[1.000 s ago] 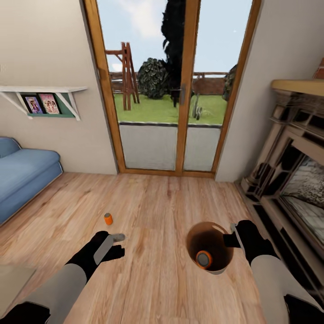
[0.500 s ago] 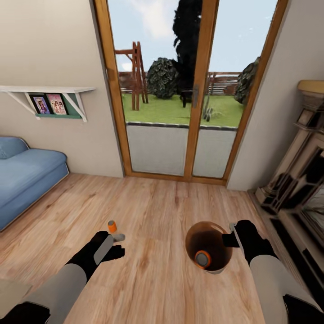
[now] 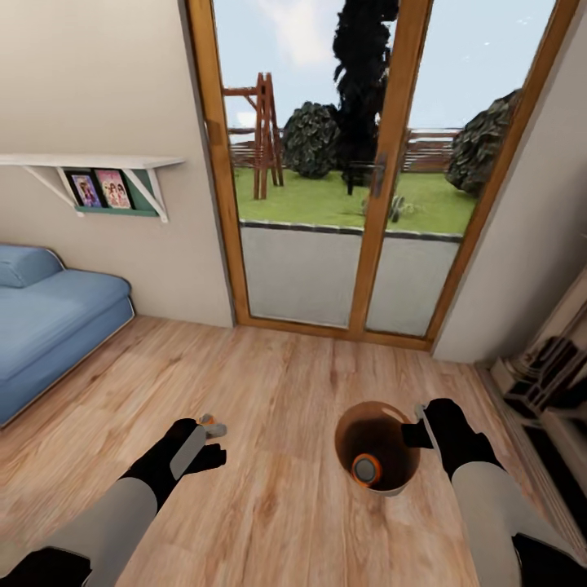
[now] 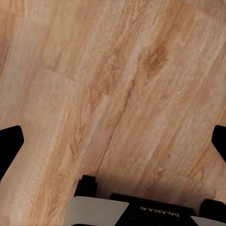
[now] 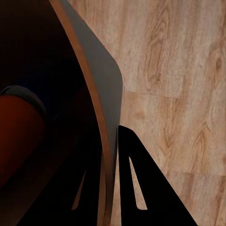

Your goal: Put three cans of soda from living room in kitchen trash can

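Your right gripper (image 3: 422, 425) clamps the bin (image 3: 390, 481) rim; a can (image 3: 367, 469) lies inside. Your left gripper (image 3: 214, 428) is wide.

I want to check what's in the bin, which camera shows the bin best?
The head view: the whole round bin shows, with an orange can inside. The right wrist view gives just part of its rim, wall and dark inside, with part of the can; the left wrist view shows wood floor.
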`<state>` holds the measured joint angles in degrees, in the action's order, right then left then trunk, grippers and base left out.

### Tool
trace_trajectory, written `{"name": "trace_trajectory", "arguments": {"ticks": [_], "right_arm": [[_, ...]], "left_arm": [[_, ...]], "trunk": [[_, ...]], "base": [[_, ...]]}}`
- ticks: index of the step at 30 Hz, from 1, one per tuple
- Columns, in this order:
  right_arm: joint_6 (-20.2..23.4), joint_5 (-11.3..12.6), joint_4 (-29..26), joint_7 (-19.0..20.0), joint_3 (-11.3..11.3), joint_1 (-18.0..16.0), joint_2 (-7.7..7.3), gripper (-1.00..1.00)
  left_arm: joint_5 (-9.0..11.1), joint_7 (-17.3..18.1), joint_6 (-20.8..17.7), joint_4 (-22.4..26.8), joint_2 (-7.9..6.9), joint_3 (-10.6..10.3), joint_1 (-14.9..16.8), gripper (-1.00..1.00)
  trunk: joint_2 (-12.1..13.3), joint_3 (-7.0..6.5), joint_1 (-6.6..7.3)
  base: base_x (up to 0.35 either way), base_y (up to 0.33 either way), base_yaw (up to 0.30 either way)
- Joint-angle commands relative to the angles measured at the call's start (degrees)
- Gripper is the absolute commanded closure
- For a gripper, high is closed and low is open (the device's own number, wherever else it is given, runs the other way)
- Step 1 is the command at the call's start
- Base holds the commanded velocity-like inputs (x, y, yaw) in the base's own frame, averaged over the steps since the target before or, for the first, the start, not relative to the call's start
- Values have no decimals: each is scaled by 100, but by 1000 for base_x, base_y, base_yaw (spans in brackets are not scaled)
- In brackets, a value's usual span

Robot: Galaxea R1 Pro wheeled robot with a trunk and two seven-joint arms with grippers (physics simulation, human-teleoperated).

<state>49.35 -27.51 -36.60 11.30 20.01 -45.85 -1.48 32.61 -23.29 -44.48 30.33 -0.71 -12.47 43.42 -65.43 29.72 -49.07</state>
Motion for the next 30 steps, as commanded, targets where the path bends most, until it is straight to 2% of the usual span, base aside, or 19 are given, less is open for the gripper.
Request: {"name": "trace_trajectory", "arguments": {"ticks": [1, 8, 30], "right_arm": [[4, 54, -3, 21, 3, -3, 9, 100], [4, 53, -5, 35, 3, -3, 23, 100], [4, 53, -21, 34, 3, -3, 35, 100]], "left_arm": [[-1, 0, 0, 0, -1, 0, 0, -100], [-1, 0, 0, 0, 1, 0, 0, -100], [-1, 0, 0, 0, 0, 1, 0, -100]], "trunk": [[-1, 4, 0], [-1, 31, 0], [-1, 35, 0]], "base": [[348, 0, 210], [348, 0, 133], [347, 3, 19]]}}
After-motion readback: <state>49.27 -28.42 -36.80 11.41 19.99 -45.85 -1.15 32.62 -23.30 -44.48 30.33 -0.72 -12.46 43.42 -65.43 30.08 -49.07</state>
